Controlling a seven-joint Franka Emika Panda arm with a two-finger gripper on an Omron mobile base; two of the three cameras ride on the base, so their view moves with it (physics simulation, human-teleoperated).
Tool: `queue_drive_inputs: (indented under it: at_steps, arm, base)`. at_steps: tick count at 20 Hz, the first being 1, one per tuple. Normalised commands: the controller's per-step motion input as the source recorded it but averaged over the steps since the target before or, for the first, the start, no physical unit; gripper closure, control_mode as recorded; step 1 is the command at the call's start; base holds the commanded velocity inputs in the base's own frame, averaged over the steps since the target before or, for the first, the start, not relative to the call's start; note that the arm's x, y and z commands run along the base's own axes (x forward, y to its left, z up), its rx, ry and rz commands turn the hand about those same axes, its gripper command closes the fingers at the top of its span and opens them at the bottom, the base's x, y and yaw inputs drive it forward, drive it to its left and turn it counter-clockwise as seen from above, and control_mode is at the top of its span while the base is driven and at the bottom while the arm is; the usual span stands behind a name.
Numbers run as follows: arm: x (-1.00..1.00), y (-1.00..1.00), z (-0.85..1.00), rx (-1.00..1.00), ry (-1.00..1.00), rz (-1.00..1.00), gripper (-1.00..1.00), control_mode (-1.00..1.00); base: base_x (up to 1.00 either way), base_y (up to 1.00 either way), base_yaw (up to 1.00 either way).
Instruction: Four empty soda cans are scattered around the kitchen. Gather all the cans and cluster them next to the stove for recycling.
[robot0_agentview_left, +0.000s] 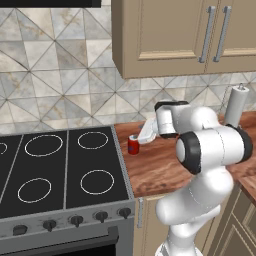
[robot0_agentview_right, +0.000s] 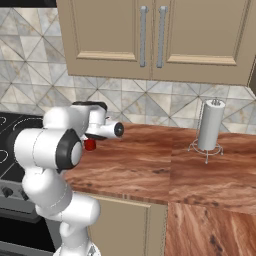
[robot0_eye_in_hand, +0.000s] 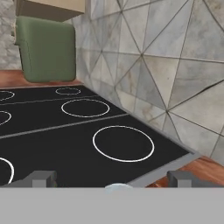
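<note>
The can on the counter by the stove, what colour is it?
The can is red with a silver top, clearest in the left base view.

One red soda can (robot0_agentview_left: 133, 145), one stove (robot0_agentview_left: 60, 170) with six white ring burners, four knobs in front, one paper-towel roll (robot0_agentview_right: 209, 125), one green appliance (robot0_eye_in_hand: 46, 49), two wall-cabinet handles (robot0_agentview_right: 151, 36).

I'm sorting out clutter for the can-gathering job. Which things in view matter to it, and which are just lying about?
Belongs to the job:
- red soda can, standing on the wooden counter beside the stove
- stove
- gripper, fingers spread open

Just lying about:
- paper-towel roll on its stand
- green appliance beyond the stove
- wall cabinets
</note>
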Motion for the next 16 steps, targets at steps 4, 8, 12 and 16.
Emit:
queue_drive_inputs:
  at_steps: [4, 8, 12, 16]
  arm:
    - [-0.14, -0.02, 0.22, 0.00, 0.00, -0.03, -1.00, -1.00]
    - [-0.25, -0.08, 0.25, 0.00, 0.00, -0.03, -1.00, -1.00]
    - [-0.29, -0.09, 0.30, -0.01, 0.00, -0.03, -1.00, -1.00]
    - [-0.34, -0.07, 0.33, -0.02, 0.00, -0.04, -1.00, -1.00]
  base:
    - [0.00, 0.00, 0.00]
    - [0.00, 0.00, 0.00]
    - [0.00, 0.00, 0.00]
    - [0.00, 0.00, 0.00]
